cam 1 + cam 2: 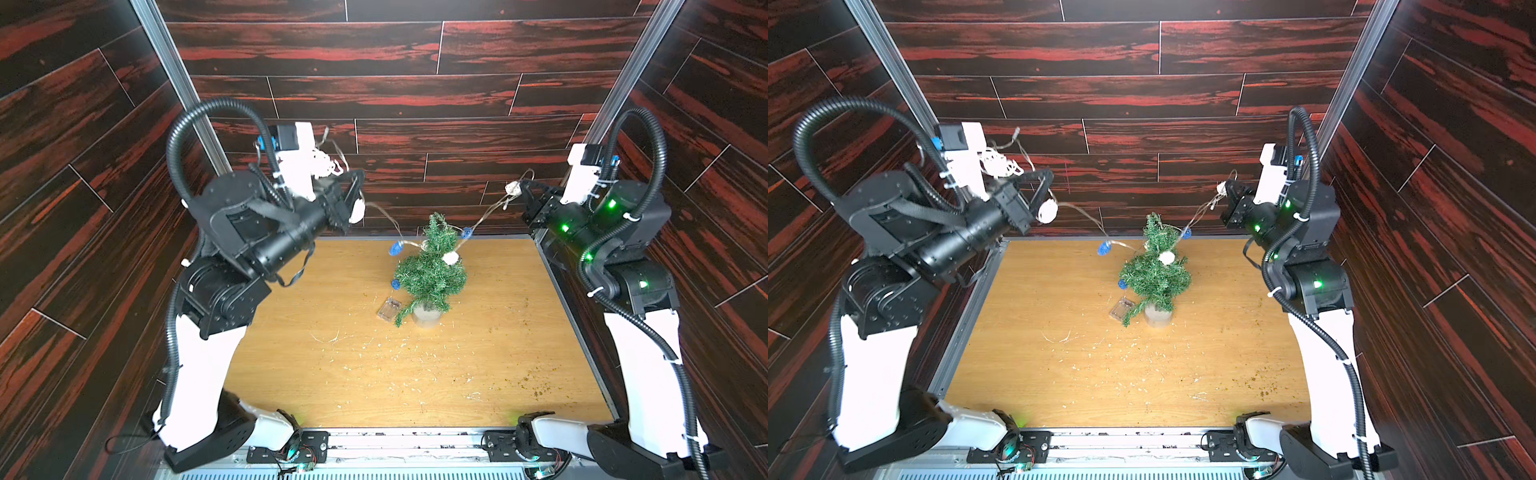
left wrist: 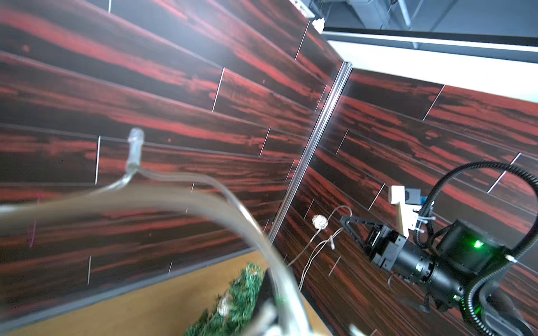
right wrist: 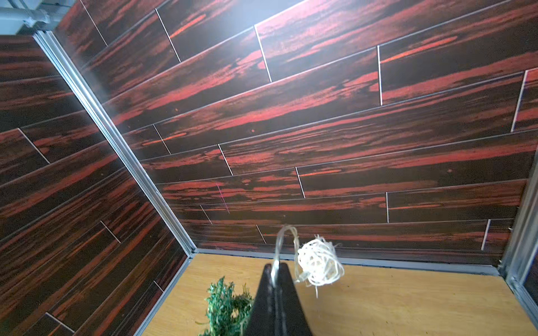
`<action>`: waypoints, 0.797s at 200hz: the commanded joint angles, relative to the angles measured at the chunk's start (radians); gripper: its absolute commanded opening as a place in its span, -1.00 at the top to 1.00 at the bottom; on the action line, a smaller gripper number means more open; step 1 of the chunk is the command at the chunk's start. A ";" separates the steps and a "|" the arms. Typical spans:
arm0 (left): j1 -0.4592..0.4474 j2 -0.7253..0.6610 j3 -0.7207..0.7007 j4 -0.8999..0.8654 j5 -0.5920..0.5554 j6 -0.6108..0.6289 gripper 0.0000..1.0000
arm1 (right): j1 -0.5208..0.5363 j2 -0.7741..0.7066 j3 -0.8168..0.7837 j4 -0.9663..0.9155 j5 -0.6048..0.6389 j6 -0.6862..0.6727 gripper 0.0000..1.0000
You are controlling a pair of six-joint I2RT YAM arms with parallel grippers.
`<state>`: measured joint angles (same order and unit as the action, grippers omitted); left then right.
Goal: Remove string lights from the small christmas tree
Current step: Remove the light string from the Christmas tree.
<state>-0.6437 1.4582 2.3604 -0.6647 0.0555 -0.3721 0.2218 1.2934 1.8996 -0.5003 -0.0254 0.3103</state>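
Table: pale wood-grain top, dull finish, worn. Pale shreds are scattered over the middle and front. Darker greenish crumbs gather toward the front right corner. A metal rail runs along the front edge, between the two arm bases.

Room: closed on three sides by wall panels printed as dark planks streaked with red. Bare metal corner posts stand at the back corners.

Tree: upright in its grey pot, mid-table toward the back.

Battery box: clear, lying flat on the table just beside the pot on the left-arm side.

String lights: partly on the tree. The wire crosses the upper branches and rises off both sides to the two raised arms. A blue ball hangs in the air left of the treetop.

Right gripper: jaws pinched together on the wire, with a white woven ball just beside the tips.

Left gripper: jaws closed, with the wire looped over it and a white ball close underneath. The wrist view is blurred, but the wire appears to be caught in the jaws.
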 commanded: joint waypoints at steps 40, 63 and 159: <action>-0.001 0.107 0.228 -0.051 0.075 0.013 1.00 | -0.076 0.008 0.038 0.061 -0.080 0.021 1.00; -0.002 0.108 0.213 -0.031 0.124 -0.021 1.00 | -0.084 0.000 0.025 0.070 -0.107 0.020 1.00; 0.005 0.166 0.273 0.034 0.026 0.032 1.00 | -0.131 0.058 0.111 0.183 -0.198 0.084 1.00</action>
<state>-0.6434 1.5963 2.5881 -0.6575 0.1520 -0.3904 0.0952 1.3087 1.9381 -0.3893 -0.1753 0.3622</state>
